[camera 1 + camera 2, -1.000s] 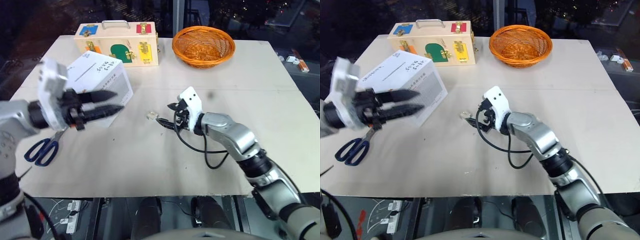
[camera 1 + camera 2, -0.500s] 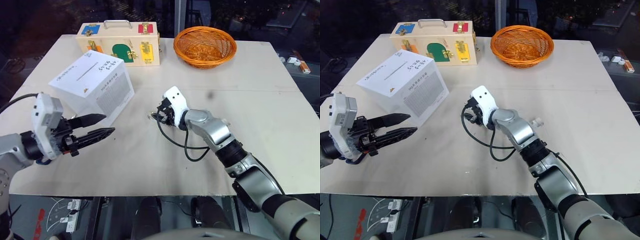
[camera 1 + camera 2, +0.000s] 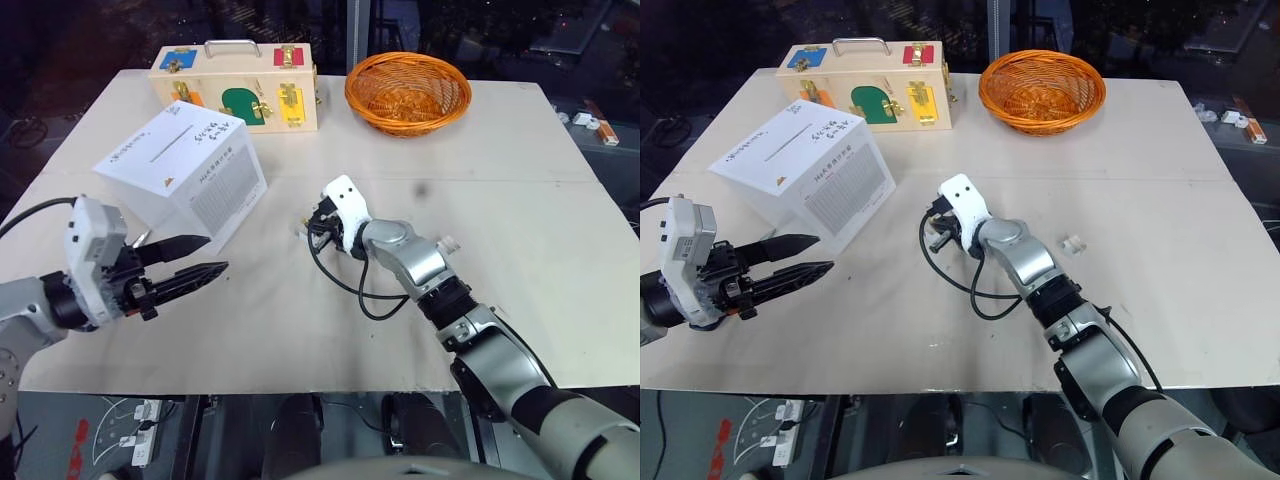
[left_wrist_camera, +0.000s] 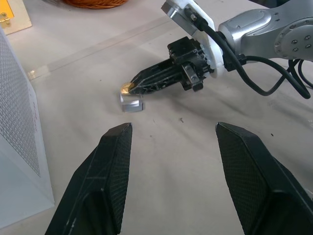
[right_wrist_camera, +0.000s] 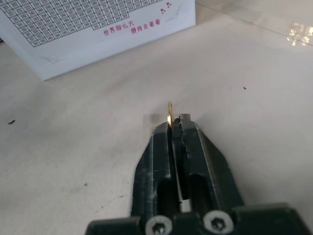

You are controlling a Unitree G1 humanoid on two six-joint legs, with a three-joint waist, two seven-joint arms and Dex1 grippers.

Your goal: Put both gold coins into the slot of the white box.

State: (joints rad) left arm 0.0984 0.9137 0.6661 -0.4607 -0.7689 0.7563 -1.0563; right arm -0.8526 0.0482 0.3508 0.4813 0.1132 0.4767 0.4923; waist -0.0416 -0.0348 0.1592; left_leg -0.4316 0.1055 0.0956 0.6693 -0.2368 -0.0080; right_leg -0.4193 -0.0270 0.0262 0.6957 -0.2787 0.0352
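Observation:
The white box (image 3: 180, 170) stands at the left of the table, its dark slot (image 3: 165, 148) on the top face. My right gripper (image 3: 306, 228) lies low at the table's middle, shut on a gold coin (image 4: 128, 87), which sticks out edge-on past its fingertips (image 5: 169, 112). A small clear block (image 4: 132, 104) rests on the table just under those tips. My left gripper (image 3: 215, 256) hovers open and empty in front of the box, pointing towards the right gripper, with its fingers (image 4: 115, 166) well apart.
A wooden case (image 3: 235, 85) with coloured latches and an orange wicker basket (image 3: 407, 90) stand along the far edge. A small pale piece (image 3: 1073, 243) lies right of my right forearm. A black cable (image 3: 345, 285) loops under that arm.
My right gripper has shifted left onto the coin and shut on it. My left arm has dropped down and to the left, off the front of the box.

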